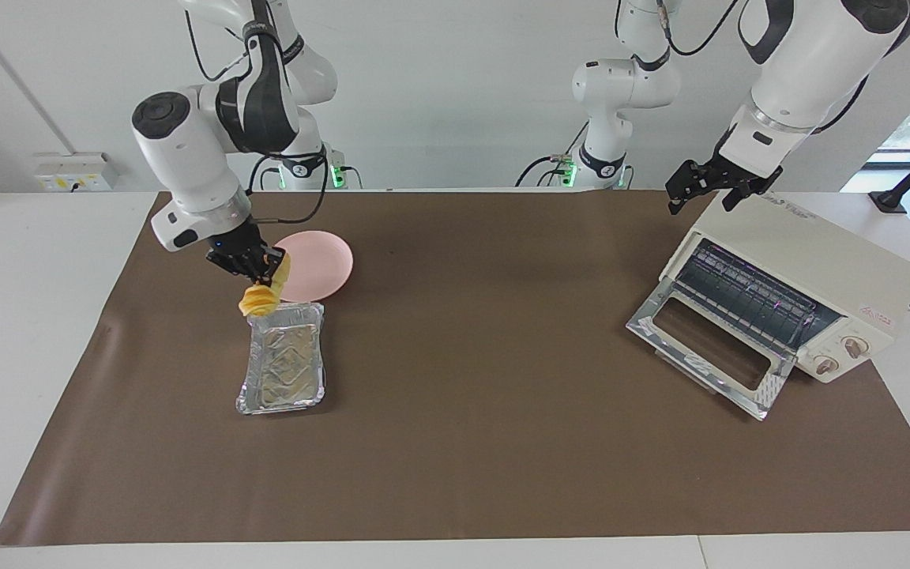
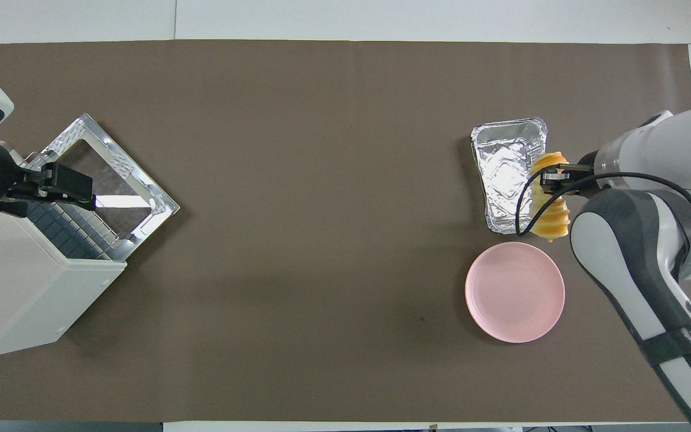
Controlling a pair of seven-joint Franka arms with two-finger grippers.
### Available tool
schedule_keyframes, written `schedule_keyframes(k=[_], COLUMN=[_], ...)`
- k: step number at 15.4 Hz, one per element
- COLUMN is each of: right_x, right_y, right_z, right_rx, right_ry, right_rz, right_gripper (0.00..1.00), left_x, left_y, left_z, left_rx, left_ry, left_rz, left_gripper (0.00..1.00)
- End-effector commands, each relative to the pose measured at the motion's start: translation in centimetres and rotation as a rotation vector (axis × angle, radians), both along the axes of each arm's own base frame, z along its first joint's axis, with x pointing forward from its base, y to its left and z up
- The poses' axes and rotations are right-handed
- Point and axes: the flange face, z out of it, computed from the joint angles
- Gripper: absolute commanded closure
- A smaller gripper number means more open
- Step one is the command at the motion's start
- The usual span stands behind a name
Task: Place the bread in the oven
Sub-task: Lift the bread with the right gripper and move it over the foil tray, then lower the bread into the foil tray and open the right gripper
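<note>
Right gripper (image 1: 264, 266) is clamped on the bread (image 1: 259, 298), held in the air over the edge of the foil tray (image 1: 282, 361), plate (image 1: 314, 265) just beside it. So pickup looks done; setting it down in the foil tray, then the carry across the mat (image 1: 471, 356) to the oven (image 1: 779, 296) and placing on the rack (image 1: 747, 296) are left. Door (image 1: 709, 348) is already dropped open, so no opening step needed. Left gripper (image 1: 708, 183) waits over the oven's top corner, fingers apart and holding nothing as far as I can tell.

Bread: golden, ridged segments, elongated, hangs tilted from the fingers, likely soft. Tray: crinkled thin foil, rectangular, shallow, empty. Plate: smooth pink round, empty. Oven: cream box, glass door with metal frame, wire rack, two knobs.
</note>
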Motion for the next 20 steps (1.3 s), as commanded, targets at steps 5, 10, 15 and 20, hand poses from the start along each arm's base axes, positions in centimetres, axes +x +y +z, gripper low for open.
schedule_keyframes(k=[5,10,15,20], right_x=[4.0,3.5,3.3,4.4], right_y=[1.7,1.6,2.5,-0.2], right_z=[-6.4,-8.4,-8.7,-7.1], right_rx=[0.0,-0.002,0.001,-0.005], right_ry=[-0.023,0.003,0.009,-0.018], right_rz=[0.041,0.042,0.051,0.032], right_gripper=[1.0,1.0,0.0,0.0], left_x=[-0.5,-0.5,-0.5,-0.5], left_y=[0.2,0.2,0.2,0.2], left_z=[0.4,0.4,0.4,0.4], left_rx=[-0.004,-0.005,-0.004,-0.005], left_ry=[-0.002,-0.002,-0.002,-0.002], left_rz=[-0.006,-0.004,-0.006,-0.004], left_gripper=[0.0,0.0,0.0,0.0])
